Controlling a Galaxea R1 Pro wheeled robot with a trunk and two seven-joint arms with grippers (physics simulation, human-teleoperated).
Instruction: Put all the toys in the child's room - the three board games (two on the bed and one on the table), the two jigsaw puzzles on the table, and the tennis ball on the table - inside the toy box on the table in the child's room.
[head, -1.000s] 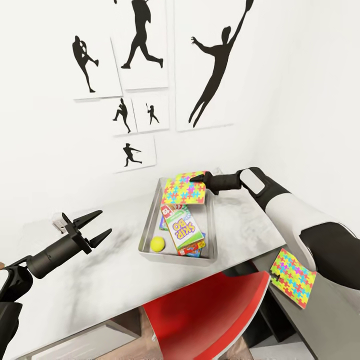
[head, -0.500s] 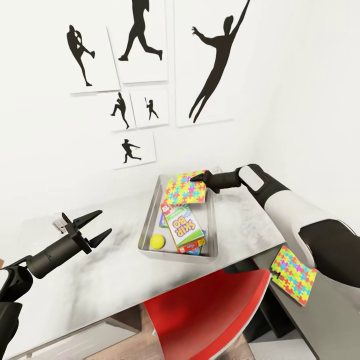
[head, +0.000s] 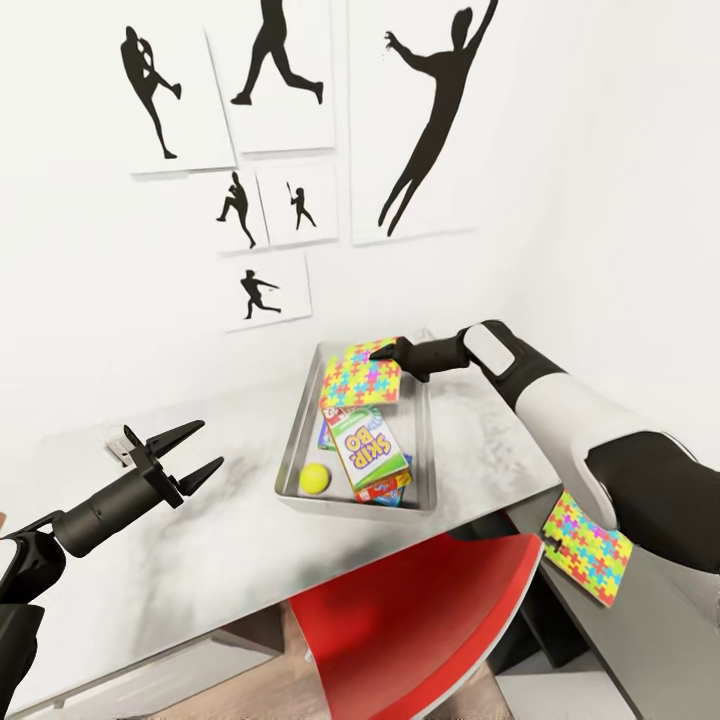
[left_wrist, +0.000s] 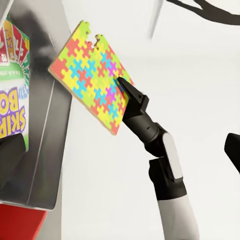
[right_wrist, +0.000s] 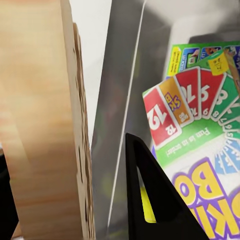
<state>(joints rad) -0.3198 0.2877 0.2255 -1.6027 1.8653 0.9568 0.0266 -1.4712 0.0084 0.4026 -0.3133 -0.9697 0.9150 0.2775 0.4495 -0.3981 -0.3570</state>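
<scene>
right gripper (head: 388, 354) clamped on jigsaw puzzle (head: 360, 376) over toy box (head: 296, 440), left gripper (head: 197, 452) spread apart above surface (head: 220, 540)

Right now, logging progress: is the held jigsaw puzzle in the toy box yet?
Not yet. The jigsaw puzzle hangs tilted above the toy box, clamped in the right gripper.

The pale grey table (head: 220, 540) bears the toy box (head: 296, 448); a jigsaw puzzle (head: 585, 548) lies on its lower section.

Right gripper (head: 384, 352) clamped, arm extended forward; left gripper (head: 197, 452) hovers with jaws spread.
</scene>
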